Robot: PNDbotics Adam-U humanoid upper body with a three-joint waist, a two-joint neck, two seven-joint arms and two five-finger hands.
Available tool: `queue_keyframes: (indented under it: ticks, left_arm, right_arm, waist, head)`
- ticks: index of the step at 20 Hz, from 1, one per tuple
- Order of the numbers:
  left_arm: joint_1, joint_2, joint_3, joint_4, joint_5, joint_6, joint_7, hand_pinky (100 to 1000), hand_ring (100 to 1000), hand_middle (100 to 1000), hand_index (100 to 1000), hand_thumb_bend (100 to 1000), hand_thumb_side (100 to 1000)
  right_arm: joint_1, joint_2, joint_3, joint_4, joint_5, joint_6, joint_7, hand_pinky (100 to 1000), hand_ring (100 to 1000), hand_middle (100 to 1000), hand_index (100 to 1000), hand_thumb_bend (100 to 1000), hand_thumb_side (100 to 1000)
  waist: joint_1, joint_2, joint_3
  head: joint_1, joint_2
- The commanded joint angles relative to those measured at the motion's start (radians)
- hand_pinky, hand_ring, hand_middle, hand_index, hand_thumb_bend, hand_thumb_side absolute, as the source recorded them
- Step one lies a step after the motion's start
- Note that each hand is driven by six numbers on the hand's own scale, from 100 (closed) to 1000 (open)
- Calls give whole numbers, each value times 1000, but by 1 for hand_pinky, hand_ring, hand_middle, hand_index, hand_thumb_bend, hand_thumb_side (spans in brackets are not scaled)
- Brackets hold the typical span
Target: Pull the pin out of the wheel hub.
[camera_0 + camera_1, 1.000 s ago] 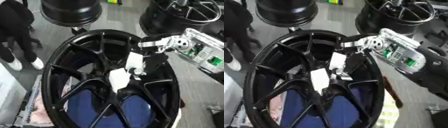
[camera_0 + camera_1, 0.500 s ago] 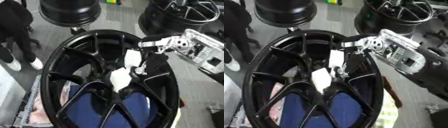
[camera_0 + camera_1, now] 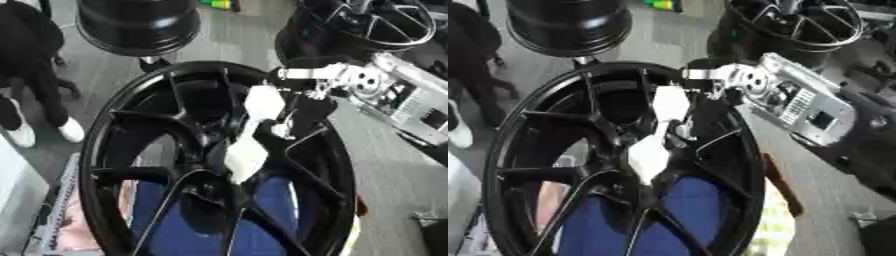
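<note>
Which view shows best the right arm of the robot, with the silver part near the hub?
The right eye view: the right arm lies nearer the picture's middle, its silver forearm wholly in frame, reaching to the black wheel. In the left eye view the same arm sits against the right edge, partly cut off.

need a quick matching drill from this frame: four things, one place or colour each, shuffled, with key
Things:
1. black wheel
2. right hand
3. blue cloth
4. second black rim

Places or colours:
A. at the top of the view, left of centre
B. seen through the spokes in the lower part of the wheel
C. fills the middle of the view, spokes facing the camera
D. reaches in from the upper right to the centre of the wheel, white pieces at its fingers

Pairs: 1-C, 2-D, 3-B, 4-A
</note>
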Motion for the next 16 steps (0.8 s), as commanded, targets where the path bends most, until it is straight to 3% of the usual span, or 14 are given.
queue_keyframes:
  ticks: [1,6,11,16]
  left_arm:
    - [-10,18,6,-17,0,2,1,754,832,721,831,187,605]
    - [-11,23,10,-17,-4,1,6,755,832,721,831,190,598]
    - [-5,24,17,-17,-10,0,14,755,832,721,831,189,596]
    - [-2,23,26,-17,-20,-4,25,756,831,721,831,192,591]
  right_arm:
    - [-23,-72,-84,-34,-71,4,-55,710,622,372,518,100,100]
    - [12,-178,-273,-2,-118,-47,-171,717,621,379,528,100,100]
    - [222,-355,-458,117,-92,-123,-259,728,639,418,562,100,100]
    - [446,-449,-630,229,-63,-227,-295,751,672,464,607,100,100]
  waist:
    - [14,-21,-3]
    - [17,-22,-16]
    - [20,-19,-26]
    - [28,-15,-33]
  head:
    - [0,-12]
    - [9,-9]
    - [22,-14]
    - [36,-21]
